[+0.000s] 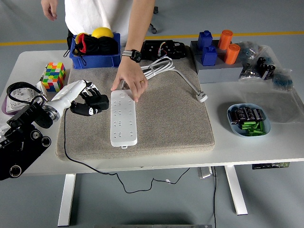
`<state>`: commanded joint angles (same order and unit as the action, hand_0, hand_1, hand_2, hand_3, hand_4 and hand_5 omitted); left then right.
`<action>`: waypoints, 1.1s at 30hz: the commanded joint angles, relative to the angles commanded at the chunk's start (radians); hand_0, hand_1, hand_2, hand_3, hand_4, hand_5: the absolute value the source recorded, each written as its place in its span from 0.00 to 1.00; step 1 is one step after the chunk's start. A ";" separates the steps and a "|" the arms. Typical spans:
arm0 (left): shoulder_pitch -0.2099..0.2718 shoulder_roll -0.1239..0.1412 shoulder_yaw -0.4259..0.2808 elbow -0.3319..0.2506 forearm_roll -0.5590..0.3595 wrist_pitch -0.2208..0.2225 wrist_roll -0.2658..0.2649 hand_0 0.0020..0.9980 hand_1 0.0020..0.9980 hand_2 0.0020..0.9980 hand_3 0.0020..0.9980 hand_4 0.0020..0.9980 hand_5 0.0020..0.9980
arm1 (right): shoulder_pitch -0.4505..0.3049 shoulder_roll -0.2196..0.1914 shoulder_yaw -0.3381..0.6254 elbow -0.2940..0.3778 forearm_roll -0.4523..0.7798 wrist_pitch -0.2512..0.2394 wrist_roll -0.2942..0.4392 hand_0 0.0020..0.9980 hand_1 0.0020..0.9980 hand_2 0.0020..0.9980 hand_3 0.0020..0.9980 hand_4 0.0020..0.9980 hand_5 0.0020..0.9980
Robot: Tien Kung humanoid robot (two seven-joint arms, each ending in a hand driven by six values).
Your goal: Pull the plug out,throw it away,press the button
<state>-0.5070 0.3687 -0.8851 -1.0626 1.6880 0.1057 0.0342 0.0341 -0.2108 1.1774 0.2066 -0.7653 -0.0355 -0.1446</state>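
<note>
A white power strip (123, 118) lies lengthwise on the grey mat (171, 118). My left hand (90, 103) hovers just left of the strip's far half, its fingers curled around a black plug (85, 110) that is clear of the sockets. The plug's black cable (76, 161) trails off the mat's front left corner and hangs below the table. A person at the far side presses a hand (130, 83) on the strip's far end, where the button is. My right hand is out of view.
A Rubik's cube (53, 76) and a blue bin (95, 52) stand at the back left. A coiled white cable (156, 66) ends in a white plug (202, 97). A blue bowl (248, 121) of batteries sits on the right, with blue and orange blocks (216, 47) behind it.
</note>
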 joint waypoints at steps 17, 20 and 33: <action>0.004 0.000 0.006 0.016 -0.001 0.021 -0.021 0.80 0.80 0.77 0.85 0.87 0.00 | -0.001 -0.001 -0.003 0.000 0.000 -0.001 -0.001 0.75 0.67 0.66 0.62 0.67 0.51; 0.001 0.001 0.008 0.016 0.002 0.018 -0.018 0.80 0.80 0.77 0.85 0.87 0.00 | 0.000 0.000 -0.002 0.000 0.001 -0.001 0.000 0.75 0.67 0.66 0.62 0.67 0.51; -0.098 -0.017 0.081 0.024 -0.042 0.027 -0.041 0.41 0.23 0.22 0.65 0.40 0.00 | 0.002 -0.002 -0.005 0.000 0.007 -0.002 0.000 0.75 0.67 0.66 0.62 0.67 0.51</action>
<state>-0.6053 0.3518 -0.8037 -1.0387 1.6462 0.1326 -0.0066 0.0359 -0.2128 1.1725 0.2071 -0.7588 -0.0377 -0.1442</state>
